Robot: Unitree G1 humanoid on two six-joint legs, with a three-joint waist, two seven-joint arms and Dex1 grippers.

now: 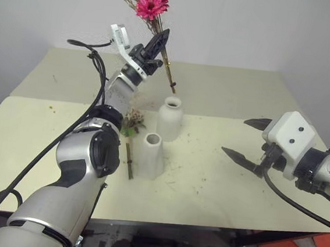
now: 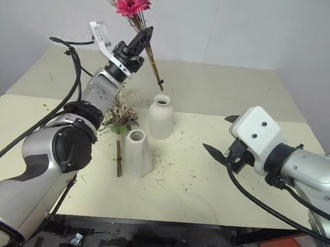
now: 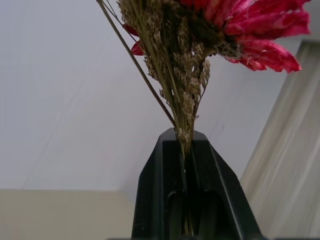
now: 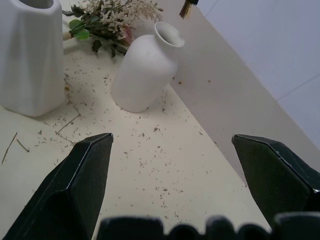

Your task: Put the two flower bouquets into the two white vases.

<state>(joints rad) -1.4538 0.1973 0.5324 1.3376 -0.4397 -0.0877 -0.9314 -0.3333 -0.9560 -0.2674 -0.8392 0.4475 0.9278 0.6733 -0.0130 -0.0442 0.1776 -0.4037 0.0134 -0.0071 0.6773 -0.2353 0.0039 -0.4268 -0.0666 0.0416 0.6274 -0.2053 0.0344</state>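
So, left gripper (image 1: 158,44) up high over the back of the table (image 1: 226,94), black fingers pinched tight on the thin stems of the wispy bouquet (image 1: 143,1), the one with beige grasses and a bright pink daisy-like flower at the top. Held tilted, flower end up and leaning left against the white wall (image 1: 250,26), cut stem ends (image 1: 172,88) hanging in the air just above and slightly behind the mouth of the rounded vase (image 1: 169,118), not inside it. In the left wrist view, stems squeezed right between the two fingertips (image 3: 160,165), pink petals spreading out above. Right gripper (image 2: 222,136) off to the right side, well above the table, fingers spread wide apart with nothing between them, pointing toward both vases. Rounded vase upright near the middle of the table, tapered vase (image 1: 151,155) upright just in front of it and a bit to the left, close but not touching. Fuller bouquet (image 2: 120,118) lying flat on the table beside the tapered vase, on its left, cream sprays and green leaves toward the back, stem pointing toward the front edge. Lots of tiny dried bits (image 4: 150,150) scattered over the tabletop around the vases.
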